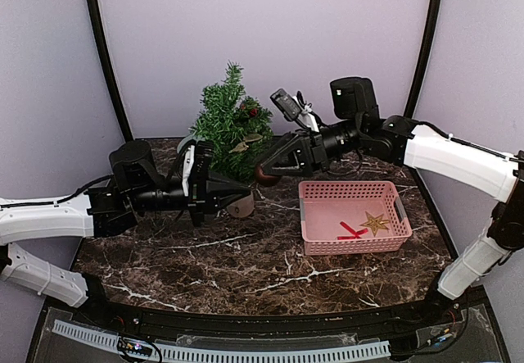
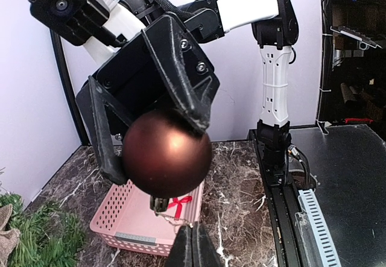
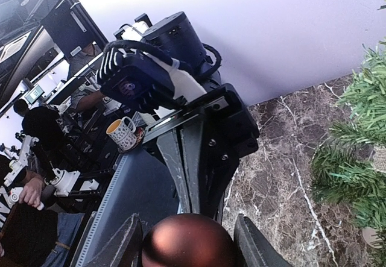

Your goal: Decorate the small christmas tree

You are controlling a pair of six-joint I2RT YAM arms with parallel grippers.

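A dark red bauble (image 2: 166, 152) is gripped by the right end effector (image 1: 267, 174) beside the small christmas tree (image 1: 229, 121) at the back of the surface (image 1: 246, 265). It is apparently presented so that its cord can be reached by the left end effector (image 2: 192, 246), pinched shut just below.

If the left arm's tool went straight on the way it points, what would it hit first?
Probably the dark red ball gripped by the right tool. The camera on the left tool shows it dead ahead and seemingly close, though depth is hard to judge.
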